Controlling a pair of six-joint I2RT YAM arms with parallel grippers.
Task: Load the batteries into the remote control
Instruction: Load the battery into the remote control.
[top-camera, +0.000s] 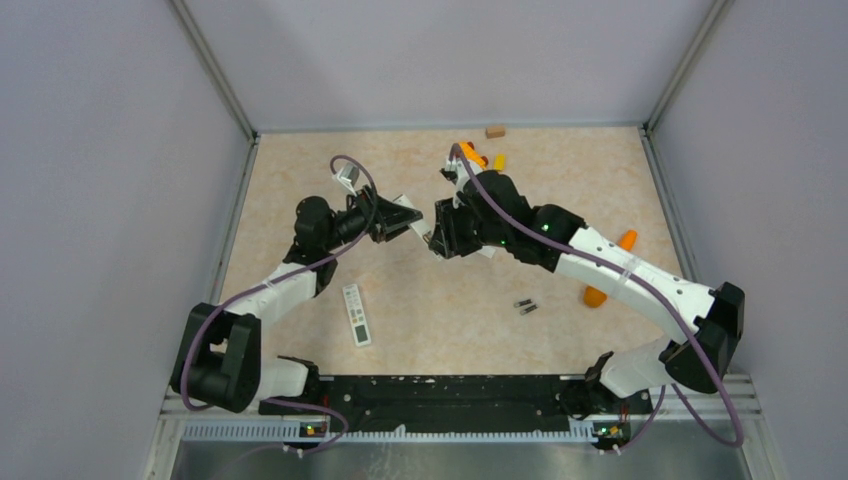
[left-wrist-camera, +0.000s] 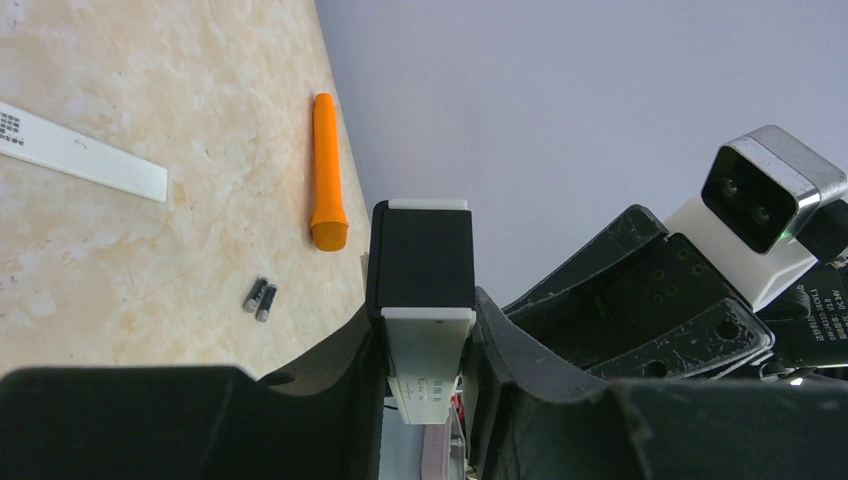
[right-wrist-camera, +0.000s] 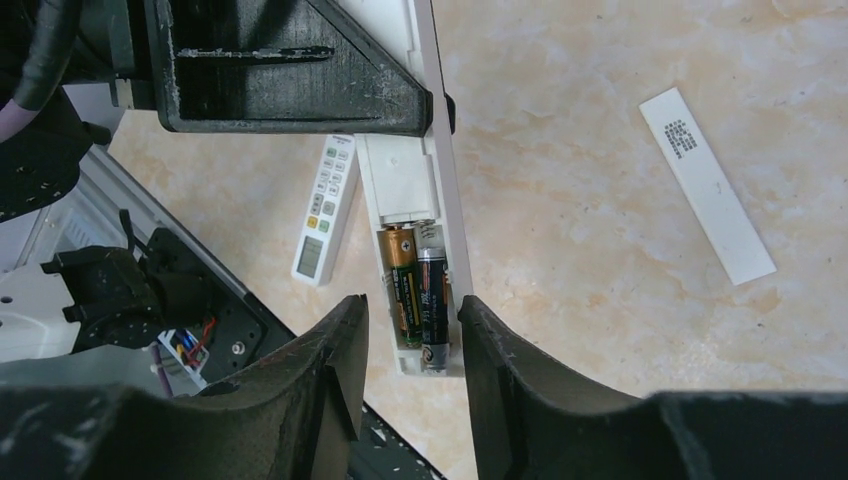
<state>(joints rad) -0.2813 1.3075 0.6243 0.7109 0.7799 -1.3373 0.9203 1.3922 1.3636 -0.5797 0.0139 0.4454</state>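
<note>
Table: we see a beige marbled top (top-camera: 450, 335) with the two arms bolted at its near edge.
Second remote: a white remote with buttons and a small display (top-camera: 356, 314) lies flat nearest the bases, left of centre.
Loose batteries: two small dark cells (top-camera: 526, 306) lie side by side on the table right of centre, well apart from both grippers.
Orange object: a pen-shaped orange piece (left-wrist-camera: 325, 170) lies near those cells, partly under the right arm in the top view.
Left gripper: its fingers (left-wrist-camera: 425, 335) are clamped on the sides of the remote control (right-wrist-camera: 398, 182), holding it off the table at mid-table.
Right gripper: its fingers (right-wrist-camera: 412, 330) sit narrow around the remote's other end; we cannot tell whether they press on it.
Compartment: it is open, and we see two seated batteries (right-wrist-camera: 420, 290) in it, one gold and black, one black.
Back cover: the thin white strip with a dark mark (right-wrist-camera: 708, 185) lies flat on the table, apart from the remote.
Far edge: an orange piece (top-camera: 470, 152), a yellow piece (top-camera: 499, 160) and a small wooden block (top-camera: 494, 131) lie beyond the grippers.
</note>
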